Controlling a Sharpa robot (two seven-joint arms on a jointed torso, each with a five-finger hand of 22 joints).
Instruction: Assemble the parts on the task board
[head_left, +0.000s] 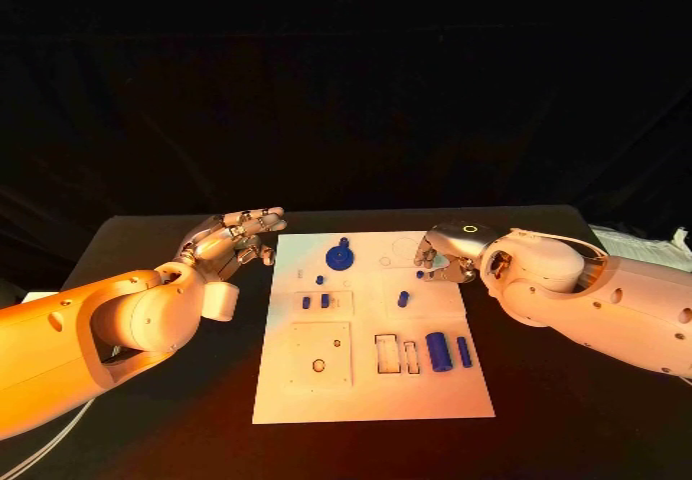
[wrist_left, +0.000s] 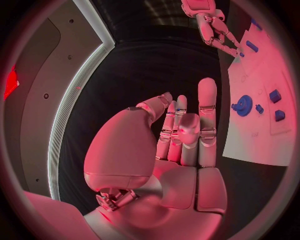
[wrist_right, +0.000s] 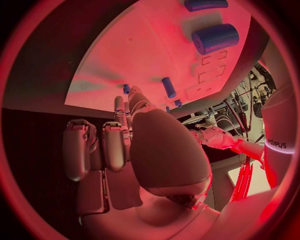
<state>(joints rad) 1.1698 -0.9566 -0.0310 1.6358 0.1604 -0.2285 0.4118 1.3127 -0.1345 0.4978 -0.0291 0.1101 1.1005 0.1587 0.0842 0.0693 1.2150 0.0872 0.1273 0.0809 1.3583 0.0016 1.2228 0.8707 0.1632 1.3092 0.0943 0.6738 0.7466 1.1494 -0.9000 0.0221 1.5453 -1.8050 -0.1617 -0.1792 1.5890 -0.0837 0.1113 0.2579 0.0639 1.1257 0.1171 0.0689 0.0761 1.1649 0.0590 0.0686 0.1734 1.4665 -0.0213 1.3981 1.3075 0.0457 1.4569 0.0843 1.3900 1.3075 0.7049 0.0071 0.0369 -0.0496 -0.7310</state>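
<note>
**Right hand reaching for a small part at the board's far edge**

The task board (head_left: 378, 330) lies at the table's centre. The right hand (head_left: 444, 256) hovers over its 1 o'clock corner, fingers curled in near a small blue part (head_left: 420, 273); I cannot tell if it holds anything. The left hand (head_left: 231, 240) waits beside the 10 o'clock edge, fingers apart and empty. The blue gear (head_left: 340, 257) sits at 12 o'clock, two cylinders (head_left: 449, 351) at 4. The next move probably needs a precise pinch.

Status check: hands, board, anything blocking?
Left hand open, beside task board. Right hand over board's far right, grip unclear. Blue gear on board. Nothing blocking.
</note>
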